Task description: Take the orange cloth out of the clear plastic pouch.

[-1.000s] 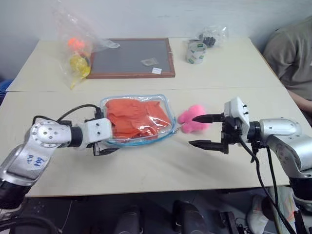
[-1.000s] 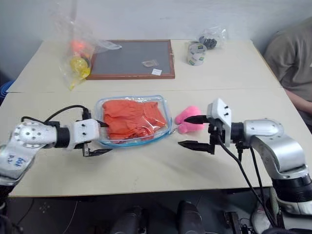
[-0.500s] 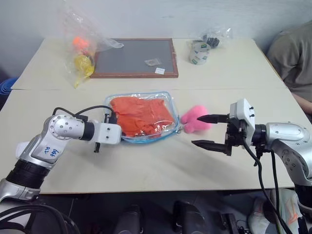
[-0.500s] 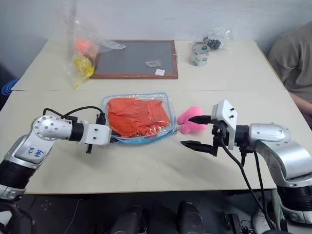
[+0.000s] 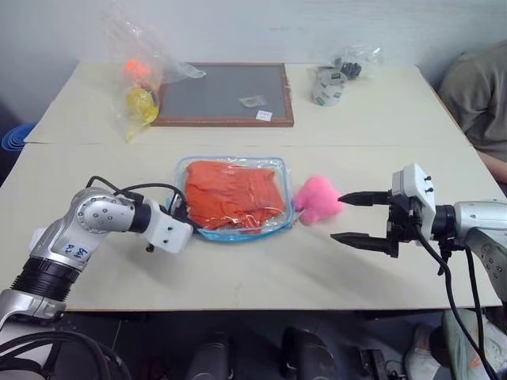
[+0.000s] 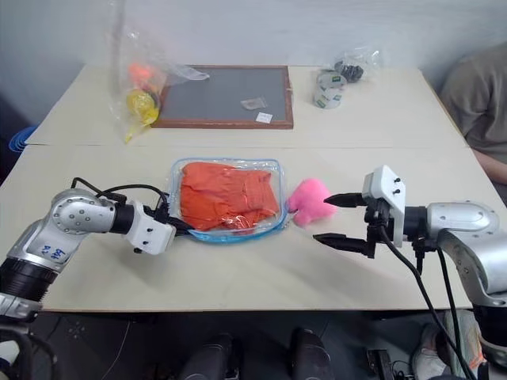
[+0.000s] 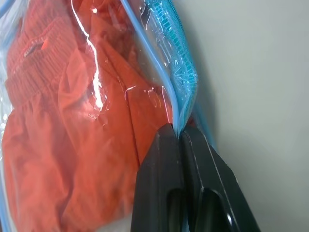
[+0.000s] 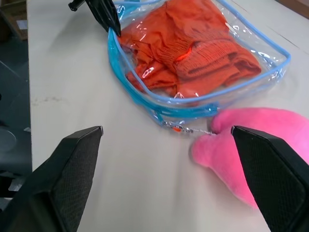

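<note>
The left gripper (image 7: 179, 137) is pinched onto the blue edging of the clear plastic pouch (image 5: 279, 226), the orange cloth (image 5: 234, 194) inside. Beyond the pink plush (image 5: 318, 200) touching the pouch's opposite edge, the right gripper (image 5: 349, 217) hangs spread, empty, with one jaw at the plush.

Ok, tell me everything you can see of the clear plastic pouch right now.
The clear plastic pouch is a flat, transparent, glossy sleeve with rounded corners and light blue edging. It lies on the table with the orange cloth crumpled inside. The left gripper is shut on its blue edge at one corner. A small zip pull trails from its other end toward the pink plush toy, which lies right beside it.
</note>
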